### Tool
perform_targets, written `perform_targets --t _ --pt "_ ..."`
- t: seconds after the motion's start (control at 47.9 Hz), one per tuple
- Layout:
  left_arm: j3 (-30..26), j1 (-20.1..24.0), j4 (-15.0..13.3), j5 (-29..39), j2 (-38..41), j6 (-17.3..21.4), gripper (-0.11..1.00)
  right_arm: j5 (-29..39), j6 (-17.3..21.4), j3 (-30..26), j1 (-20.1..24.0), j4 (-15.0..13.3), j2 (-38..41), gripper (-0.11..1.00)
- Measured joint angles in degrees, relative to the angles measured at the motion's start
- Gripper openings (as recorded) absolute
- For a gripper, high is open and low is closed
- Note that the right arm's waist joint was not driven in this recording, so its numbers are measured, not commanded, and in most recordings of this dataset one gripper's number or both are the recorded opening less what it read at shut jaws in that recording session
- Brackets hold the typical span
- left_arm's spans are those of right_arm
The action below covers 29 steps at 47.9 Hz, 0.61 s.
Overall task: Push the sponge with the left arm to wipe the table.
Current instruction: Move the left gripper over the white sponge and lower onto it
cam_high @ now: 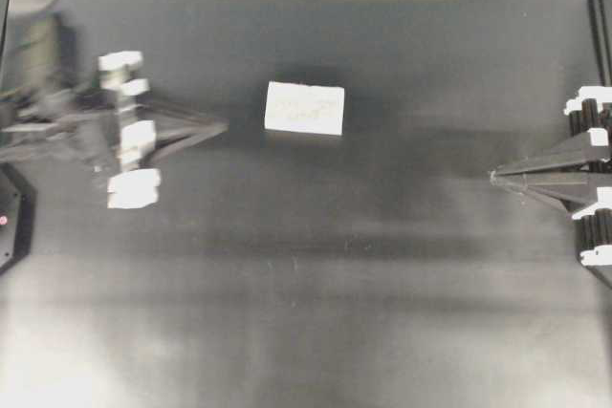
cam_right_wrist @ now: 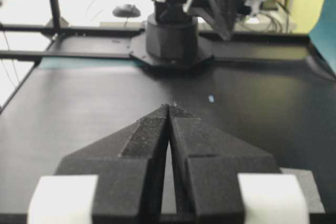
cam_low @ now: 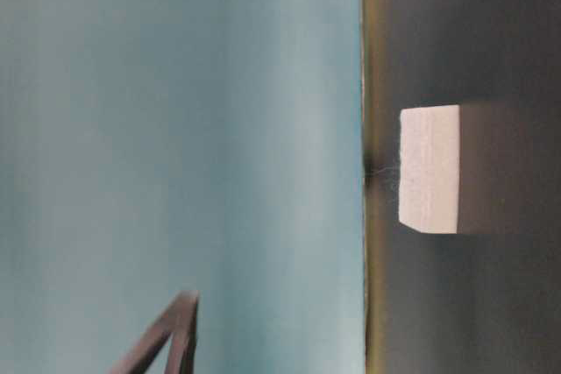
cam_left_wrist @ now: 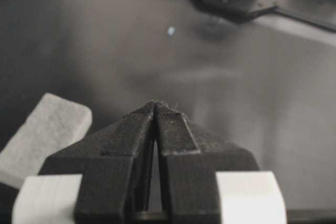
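Right up against your left wrist cam is the left gripper (cam_left_wrist: 156, 106), and its two black fingers are pinched together to a point with nothing between them. So it's closed and empty, which is fine for a push job. The sponge (cam_left_wrist: 44, 135) sits just off to the left of that tip and a little ahead of it, flat on the table (cam_left_wrist: 262, 98), not touching the fingers yet.

From overhead you can see the same thing: left gripper (cam_high: 218, 126) pointing toward the sponge (cam_high: 304, 108), with a gap of bare table in between, and the tip lined up closer to the sponge's near edge than its middle. That's the bit I'd watch. If you drive straight ahead from here, I reckon the point either slips past the sponge or clips one corner, and then the block just spins instead of sliding, so you wipe nothing. A narrow pointed tip on a soft block is also likely to dig in or ride over it if you come in too high.

Your right gripper (cam_high: 495, 177) is pinched closed as well, parked well away on the far side.
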Motion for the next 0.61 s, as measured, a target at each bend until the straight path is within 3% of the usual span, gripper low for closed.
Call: perform_targets --t 0.146,0.355,0.459,0.605 --pt "-7.82 2.90 0.00 2.37 12.22 0.00 0.00 0.00 0.00 0.26 0.00 0.00 -0.26 -0.01" --pt "-17.40 7.21 0.00 8.17 22.85 -0.44 0.04 0.18 0.00 1.32 0.00 0.00 -2.11 -0.01" --pt "-21.27 8.17 0.00 9.76 26.81 -1.49 0.16 0.18 0.00 2.02 0.00 0.00 -3.52 -0.01" --pt "-26.89 9.05 0.09 11.07 33.13 -7.03 0.50 0.18 0.00 2.72 0.00 0.00 -5.89 -0.01"
